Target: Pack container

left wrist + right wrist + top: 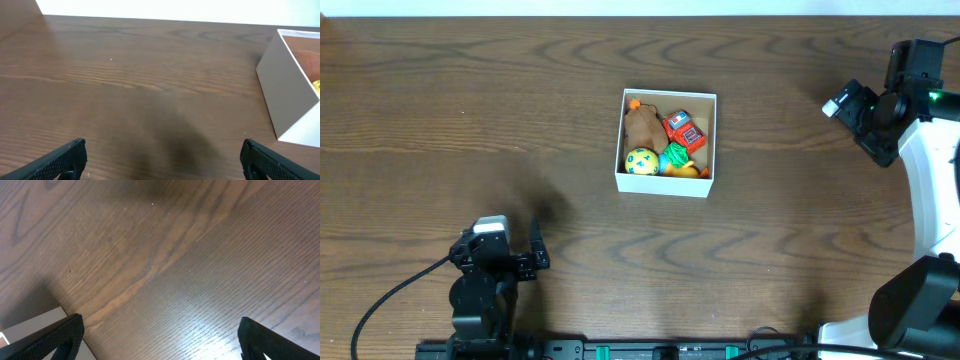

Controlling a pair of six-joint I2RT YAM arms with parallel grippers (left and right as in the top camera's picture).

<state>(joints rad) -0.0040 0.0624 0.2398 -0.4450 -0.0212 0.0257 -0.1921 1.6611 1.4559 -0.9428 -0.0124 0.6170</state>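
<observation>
Two grippers, both with fingers spread wide and holding nothing. The left gripper (pixel 162 152) is at the table's (pixel 470 120) front left, and the right gripper (pixel 160 330) is at its far right. The box (pixel 663 184) stands mid-table, well apart from both, with small toys (pixel 665 145) inside.

No legible text, label, brand, number or sign anywhere. Only pale markings on the face of the red toy (pixel 684 131) inside the container (pixel 665 185), too small and blurred to read as letters or figures.
</observation>
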